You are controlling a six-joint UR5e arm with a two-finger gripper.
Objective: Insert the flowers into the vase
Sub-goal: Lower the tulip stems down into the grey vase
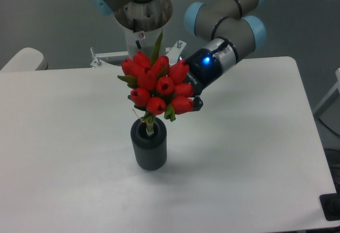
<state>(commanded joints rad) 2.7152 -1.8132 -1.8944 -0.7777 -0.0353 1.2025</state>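
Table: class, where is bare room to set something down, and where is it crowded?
Bare: the table right of the vase, and the stretch to its left. Crowded: above the vase, where the flowers hang beside the claw.

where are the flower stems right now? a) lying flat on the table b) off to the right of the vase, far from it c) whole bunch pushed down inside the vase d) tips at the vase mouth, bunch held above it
d: the flowers are held above the vase by the hand, with the stem ends reaching down to the vase's round mouth while the red buds stay well above the rim.
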